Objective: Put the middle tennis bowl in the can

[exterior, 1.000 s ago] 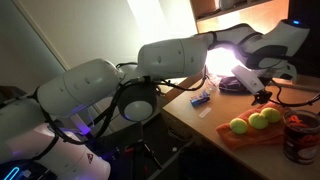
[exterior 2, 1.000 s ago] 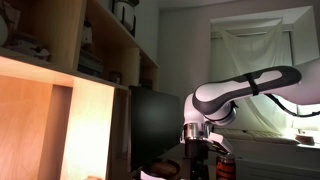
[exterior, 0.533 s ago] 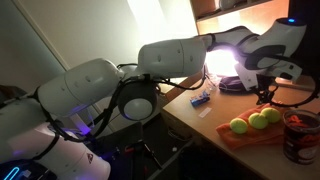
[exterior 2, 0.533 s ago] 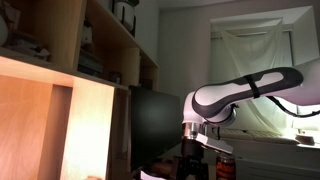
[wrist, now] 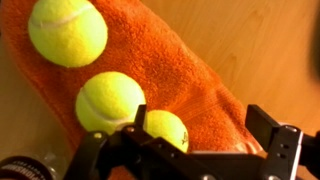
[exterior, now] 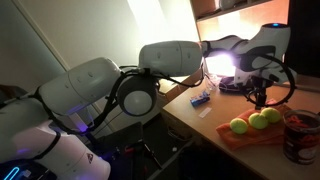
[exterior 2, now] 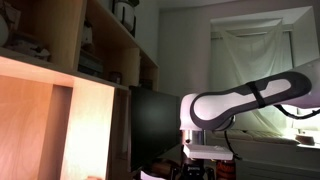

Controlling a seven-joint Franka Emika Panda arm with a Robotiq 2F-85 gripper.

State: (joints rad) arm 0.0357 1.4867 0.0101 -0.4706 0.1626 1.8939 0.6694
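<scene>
Three yellow-green tennis balls lie in a row on an orange towel point(exterior: 248, 137). In an exterior view the middle ball point(exterior: 257, 121) sits between its two neighbours point(exterior: 239, 126) point(exterior: 271, 116). The dark reddish see-through can point(exterior: 298, 135) stands just beside the towel. My gripper point(exterior: 258, 98) hangs open just above the balls. In the wrist view the middle ball point(wrist: 110, 100) lies left of my gripper point(wrist: 200, 118). An end ball point(wrist: 165, 128) sits by the left finger point(wrist: 140, 118). The jaws stand wide apart with nothing held.
A blue-and-white object point(exterior: 202, 97) lies on the wooden table point(exterior: 190, 115) near a bright lamp glow. A dark round object point(exterior: 232, 84) sits behind the gripper. Cables trail near the can. In an exterior view the arm point(exterior 2: 240, 100) stands beside wooden shelves point(exterior 2: 70, 60).
The arm's wrist has swung left and come lower over the balls. The gripper stays open. The balls and the can have not moved.
</scene>
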